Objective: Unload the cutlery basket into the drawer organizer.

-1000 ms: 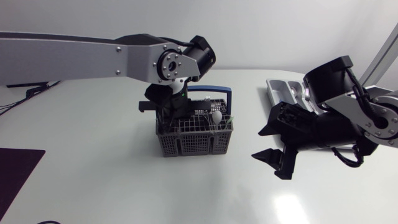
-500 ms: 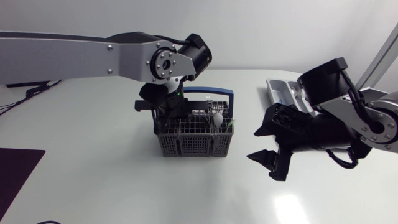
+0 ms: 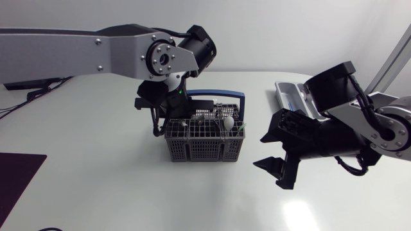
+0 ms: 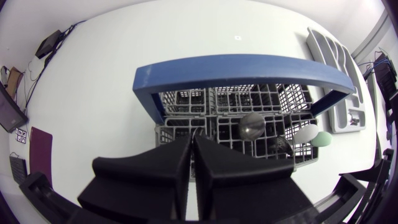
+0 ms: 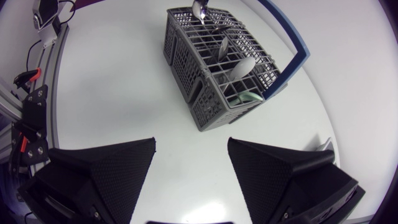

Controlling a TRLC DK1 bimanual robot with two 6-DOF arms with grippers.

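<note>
So my left claw [image 4: 191,138] was clenched, the two fingers pressed flat against each other with just a seam between them. I honestly couldn't tell if anything thin was pinched in there. It hung over the near-left corner of the basket [image 4: 180,99], tips just above the rim, on my side of the blue handle [image 4: 242,65] that arched across the top.

From above, that claw [image 3: 172,119] sat at the basket's [image 3: 204,144] near-left corner, my arm coming in from the left.

Inside the basket were a metal spoon [image 4: 253,124] standing bowl up near the middle, plus a white spoon [image 4: 306,133] and a green one [image 4: 323,138] side by side in the end compartment.

My right claw [image 5: 190,146] was released, fingers spread wide with nothing between them, hanging above the bare table [image 3: 96,167] to the right of the basket [image 5: 186,74] and well apart from it.

The organizer [image 3: 292,96] lay at the table's far right, behind my right arm, partly hidden by it.
</note>
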